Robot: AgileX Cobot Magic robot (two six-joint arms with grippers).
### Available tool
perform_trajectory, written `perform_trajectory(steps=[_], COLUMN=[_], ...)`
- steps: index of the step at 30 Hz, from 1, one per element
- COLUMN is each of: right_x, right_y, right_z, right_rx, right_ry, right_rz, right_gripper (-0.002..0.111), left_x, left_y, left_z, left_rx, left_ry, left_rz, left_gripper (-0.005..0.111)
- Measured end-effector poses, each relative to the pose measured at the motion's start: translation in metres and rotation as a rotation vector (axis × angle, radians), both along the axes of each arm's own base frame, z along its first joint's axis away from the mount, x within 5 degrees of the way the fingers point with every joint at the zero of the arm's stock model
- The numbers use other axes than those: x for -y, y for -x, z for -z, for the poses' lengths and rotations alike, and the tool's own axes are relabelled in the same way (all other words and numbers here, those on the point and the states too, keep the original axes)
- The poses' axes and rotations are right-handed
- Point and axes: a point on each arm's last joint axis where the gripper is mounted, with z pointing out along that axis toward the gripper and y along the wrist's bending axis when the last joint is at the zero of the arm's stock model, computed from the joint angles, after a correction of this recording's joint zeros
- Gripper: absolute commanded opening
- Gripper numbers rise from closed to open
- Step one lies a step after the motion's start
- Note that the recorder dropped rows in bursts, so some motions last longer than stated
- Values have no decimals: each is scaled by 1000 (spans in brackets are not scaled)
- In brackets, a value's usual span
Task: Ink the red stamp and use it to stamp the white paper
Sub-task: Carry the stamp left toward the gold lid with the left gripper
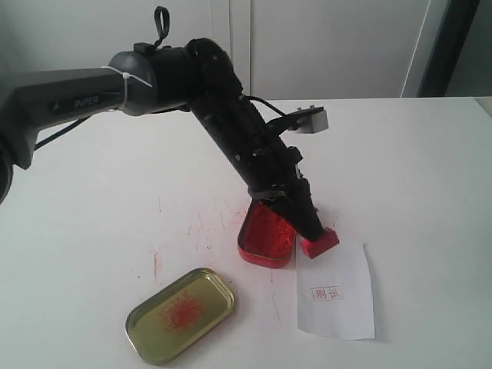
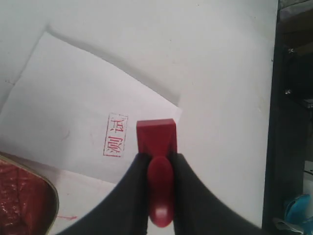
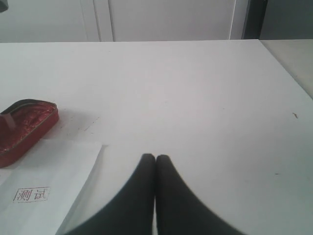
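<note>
Lid [image 1: 181, 315]: gold, open side up, red smudges inside; farthest left, apart from the rest.
Ink tin [image 1: 265, 234]: red pad exposed, just beside the stamp [image 1: 319, 244].
Left gripper [image 2: 160, 157]: jaws clamped on the round knob, one finger on each side.
Stamp [image 2: 156, 136]: red block at the far edge of the paper [image 1: 336, 296]; its face is held clear of the sheet. Judged light, rigid, smooth plastic. The knob is the place to hold it, with the block level and the wet face clear of the fingers.
Paper [image 2: 73, 98]: thin and flat, likely to slide or lift with a sticky face.
Imprint [image 1: 327, 293]: red framed characters, mid-sheet.
Right gripper [image 3: 155, 164]: jaws together, empty, over bare table [image 3: 205, 98].
</note>
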Motion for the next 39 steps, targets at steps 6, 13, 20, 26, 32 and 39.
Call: perform_trajectory(steps=[6, 13, 20, 26, 32, 39], right_x=[0, 0, 0, 0, 0, 0], right_y=[0, 0, 0, 0, 0, 0], right_z=[0, 0, 0, 0, 0, 0], right_rx=[0, 0, 0, 0, 0, 0], right_ry=[0, -2, -2, -2, -2, -2], right_rz=[0, 0, 0, 0, 0, 0], right_gripper=[0, 0, 0, 0, 0, 0], left_x=[-10, -25, -34, -36, -44, -63], left_y=[5, 24, 38, 40, 35, 22], left_z=[22, 16, 28, 45, 53, 58], left_rx=[-84, -115, -147, -137, -142, -170], left_ry=[-41, -65, -72, -52, -47, -30], left_rz=[-14, -14, -58, -114, -174, -234], left_gripper=[0, 0, 0, 0, 0, 0])
